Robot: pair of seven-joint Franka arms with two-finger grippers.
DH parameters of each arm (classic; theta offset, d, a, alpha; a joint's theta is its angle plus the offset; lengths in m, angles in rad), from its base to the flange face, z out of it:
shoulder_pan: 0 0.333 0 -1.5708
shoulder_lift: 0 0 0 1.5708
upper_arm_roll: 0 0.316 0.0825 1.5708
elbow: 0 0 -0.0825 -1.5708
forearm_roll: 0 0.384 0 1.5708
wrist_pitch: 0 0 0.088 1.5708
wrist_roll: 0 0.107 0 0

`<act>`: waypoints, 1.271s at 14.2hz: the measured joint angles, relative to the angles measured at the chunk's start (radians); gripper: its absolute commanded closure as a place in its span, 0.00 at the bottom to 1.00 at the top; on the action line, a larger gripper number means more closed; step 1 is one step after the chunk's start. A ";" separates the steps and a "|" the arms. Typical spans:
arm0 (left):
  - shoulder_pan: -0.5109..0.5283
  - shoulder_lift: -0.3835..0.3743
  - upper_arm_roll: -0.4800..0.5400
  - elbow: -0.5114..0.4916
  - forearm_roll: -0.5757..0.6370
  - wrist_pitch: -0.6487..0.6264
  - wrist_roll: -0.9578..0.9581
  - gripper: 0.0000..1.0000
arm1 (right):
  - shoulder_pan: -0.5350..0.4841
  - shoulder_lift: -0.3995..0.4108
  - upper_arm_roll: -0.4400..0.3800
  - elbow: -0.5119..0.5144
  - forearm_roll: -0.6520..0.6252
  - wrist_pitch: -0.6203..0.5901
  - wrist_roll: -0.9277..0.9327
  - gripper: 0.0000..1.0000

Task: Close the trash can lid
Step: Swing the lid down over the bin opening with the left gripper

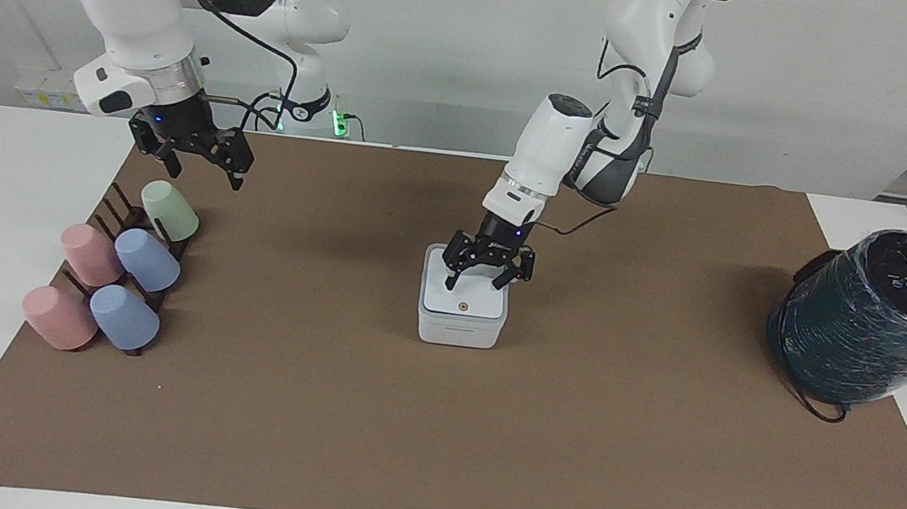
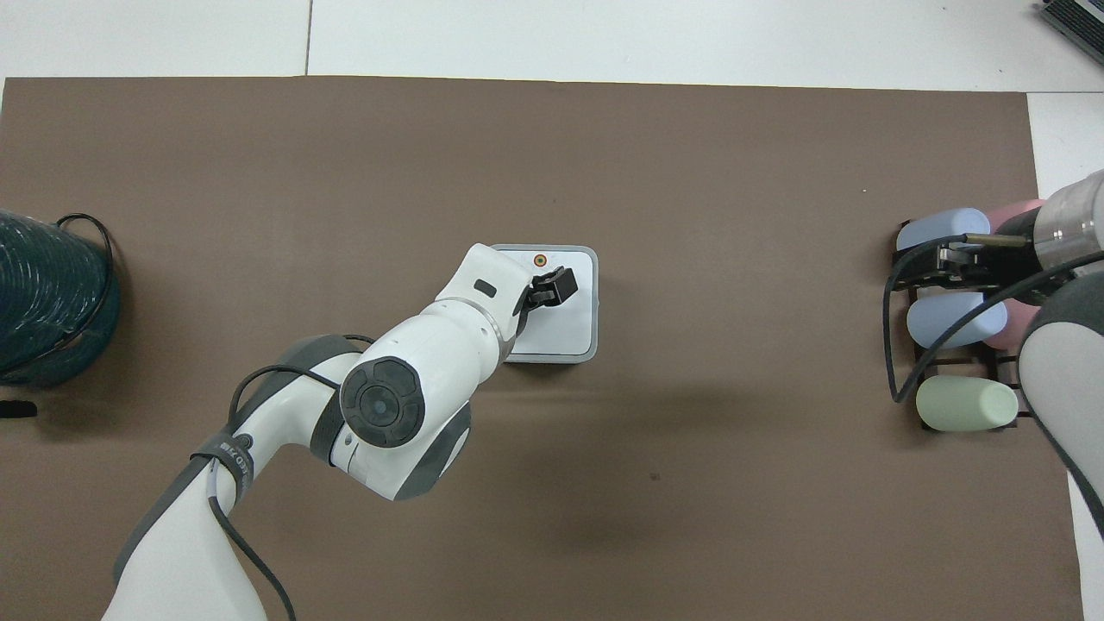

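The small white trash can (image 1: 459, 330) (image 2: 588, 345) stands in the middle of the brown mat. Its white lid (image 1: 465, 302) (image 2: 565, 323) lies flat on top, with the orange-brown dot facing up. My left gripper (image 1: 481, 282) (image 2: 552, 289) stands open just over the lid's part nearer to the robots, fingertips spread and pointing down, nothing between them. My right gripper (image 1: 203, 170) hangs open in the air over the cups at the right arm's end, holding nothing; that arm waits.
A dark rack (image 1: 135, 214) with a green cup (image 1: 169, 210) (image 2: 966, 404), blue cups and pink cups lies at the right arm's end. A large dark green wrapped cylinder (image 1: 877, 318) (image 2: 47, 297) with a black cable sits at the left arm's end.
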 measured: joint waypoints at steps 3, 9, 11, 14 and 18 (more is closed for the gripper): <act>0.000 0.005 0.000 0.004 0.000 0.001 0.000 0.18 | 0.000 0.000 0.000 0.000 0.000 0.000 0.000 0.00; 0.000 0.016 -0.001 0.024 0.000 0.000 0.001 0.55 | 0.000 0.000 0.000 0.000 0.000 0.000 0.000 0.00; 0.000 0.019 -0.001 0.034 0.000 0.000 0.001 0.61 | 0.000 0.000 0.000 0.000 0.000 0.000 0.000 0.00; 0.000 0.023 -0.001 0.053 0.000 -0.027 0.001 0.75 | 0.000 0.000 0.000 0.000 0.000 0.000 0.000 0.00; 0.000 0.024 0.000 0.093 0.000 -0.105 0.001 0.88 | 0.000 0.000 0.000 0.000 0.000 0.000 0.000 0.00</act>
